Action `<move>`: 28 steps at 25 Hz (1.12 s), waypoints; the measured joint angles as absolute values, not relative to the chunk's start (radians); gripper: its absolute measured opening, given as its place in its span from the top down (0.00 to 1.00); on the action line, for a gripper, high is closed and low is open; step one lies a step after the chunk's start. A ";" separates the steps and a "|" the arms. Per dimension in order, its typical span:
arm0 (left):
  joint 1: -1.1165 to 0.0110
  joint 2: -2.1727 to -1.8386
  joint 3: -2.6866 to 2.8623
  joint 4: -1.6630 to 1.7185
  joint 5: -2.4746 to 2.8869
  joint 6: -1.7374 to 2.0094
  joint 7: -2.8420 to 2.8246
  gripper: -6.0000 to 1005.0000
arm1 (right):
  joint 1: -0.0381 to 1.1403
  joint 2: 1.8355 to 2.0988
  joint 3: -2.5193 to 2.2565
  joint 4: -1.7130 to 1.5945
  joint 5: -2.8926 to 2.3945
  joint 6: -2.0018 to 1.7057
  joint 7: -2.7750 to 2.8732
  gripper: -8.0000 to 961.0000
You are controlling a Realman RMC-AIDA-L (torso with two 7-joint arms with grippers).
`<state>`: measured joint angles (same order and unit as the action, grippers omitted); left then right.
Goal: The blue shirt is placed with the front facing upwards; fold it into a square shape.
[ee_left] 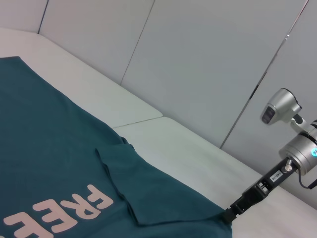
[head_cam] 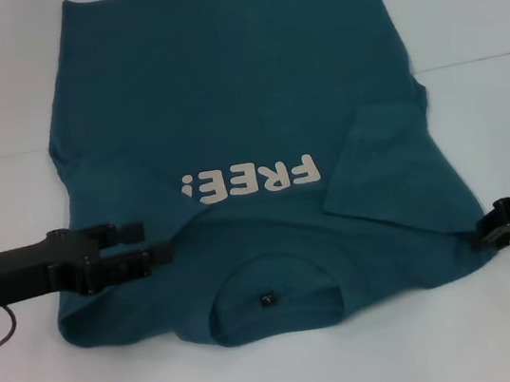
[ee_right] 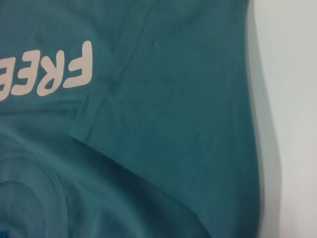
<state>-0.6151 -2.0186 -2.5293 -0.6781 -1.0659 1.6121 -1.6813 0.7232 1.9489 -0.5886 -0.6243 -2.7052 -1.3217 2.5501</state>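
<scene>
The blue shirt (head_cam: 240,88) lies flat on the white table, front up, with white "FREE!" lettering (head_cam: 251,180) and the collar and neck tag (head_cam: 267,300) nearest me. Both sleeves lie folded inward over the chest. My left gripper (head_cam: 155,241) reaches in from the left over the shirt's left shoulder, with its fingers apart and clear of the cloth. My right gripper (head_cam: 483,236) is at the shirt's right edge near the shoulder, closing on the fabric; the left wrist view shows this right gripper (ee_left: 229,214) at the shirt's corner. In the right wrist view only the shirt (ee_right: 188,109) and the table show.
The white table (head_cam: 494,117) extends around the shirt on both sides and toward me. A grey panelled wall (ee_left: 208,59) stands behind the table's far edge.
</scene>
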 joint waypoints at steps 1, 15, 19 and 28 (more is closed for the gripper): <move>-0.615 -2.019 -2.529 -0.678 -1.066 1.611 -1.681 0.29 | 0.723 1.949 -0.596 -0.623 -2.705 -1.319 2.555 0.46; -0.606 -2.022 -2.547 -0.678 -1.067 1.590 -1.693 0.30 | 0.720 1.942 -0.643 -0.691 -2.702 -1.319 2.585 0.94; -0.603 -2.035 -2.609 -0.681 -1.068 1.587 -1.701 0.30 | 0.722 1.943 -0.637 -0.712 -2.697 -1.332 2.572 0.94; -0.583 -2.045 -2.648 -0.715 -1.066 1.472 -1.842 0.30 | 0.731 1.956 -0.644 -0.750 -2.671 -1.338 2.515 0.94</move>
